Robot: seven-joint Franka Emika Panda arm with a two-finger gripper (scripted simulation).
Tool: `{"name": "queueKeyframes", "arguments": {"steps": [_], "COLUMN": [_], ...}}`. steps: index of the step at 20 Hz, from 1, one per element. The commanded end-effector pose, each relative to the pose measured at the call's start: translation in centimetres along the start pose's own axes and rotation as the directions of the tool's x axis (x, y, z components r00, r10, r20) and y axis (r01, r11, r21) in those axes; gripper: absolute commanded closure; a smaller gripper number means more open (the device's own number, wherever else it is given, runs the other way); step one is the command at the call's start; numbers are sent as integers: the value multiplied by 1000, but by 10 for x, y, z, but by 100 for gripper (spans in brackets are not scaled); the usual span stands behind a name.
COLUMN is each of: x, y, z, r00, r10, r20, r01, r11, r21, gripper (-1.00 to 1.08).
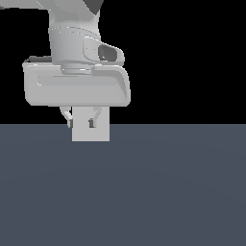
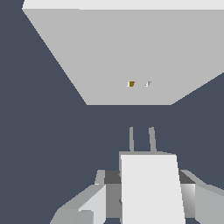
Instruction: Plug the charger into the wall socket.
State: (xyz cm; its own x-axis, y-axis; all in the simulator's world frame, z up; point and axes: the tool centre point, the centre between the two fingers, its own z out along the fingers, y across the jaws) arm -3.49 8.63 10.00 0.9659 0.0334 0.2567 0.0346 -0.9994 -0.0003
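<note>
The gripper [image 1: 80, 123] has its jaws closed on the charger [image 2: 151, 188], whose two prongs [image 2: 141, 139] point toward the socket [image 2: 127, 57]; seemingly a gap remains between them.

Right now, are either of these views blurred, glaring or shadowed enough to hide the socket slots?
Exterior view: flat, even render, no glare or cast shadows, black backdrop; the socket sits partly behind the fingers, slots unseen. Wrist view: sharp, strongly foreshortened; both slots show, tiny and coarse, beyond the charger.
</note>
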Motion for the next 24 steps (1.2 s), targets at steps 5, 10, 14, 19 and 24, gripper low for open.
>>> {"name": "queueKeyframes", "arguments": {"steps": [5,10,14,19,24], "x": [2,12,26,42,49], "y": [0,0,0,0,0], "z": [0,3,7,11,13], "r00": [1000,1000,1000,1000,1000], "r10": [1,1,1,1,1], "r20": [0,0,0,1,1], "r01": [-1,-1,-1,-1,-1], "r11": [1000,1000,1000,1000,1000], "r21": [0,0,0,0,0], "gripper": [108,108,108,108,108]}}
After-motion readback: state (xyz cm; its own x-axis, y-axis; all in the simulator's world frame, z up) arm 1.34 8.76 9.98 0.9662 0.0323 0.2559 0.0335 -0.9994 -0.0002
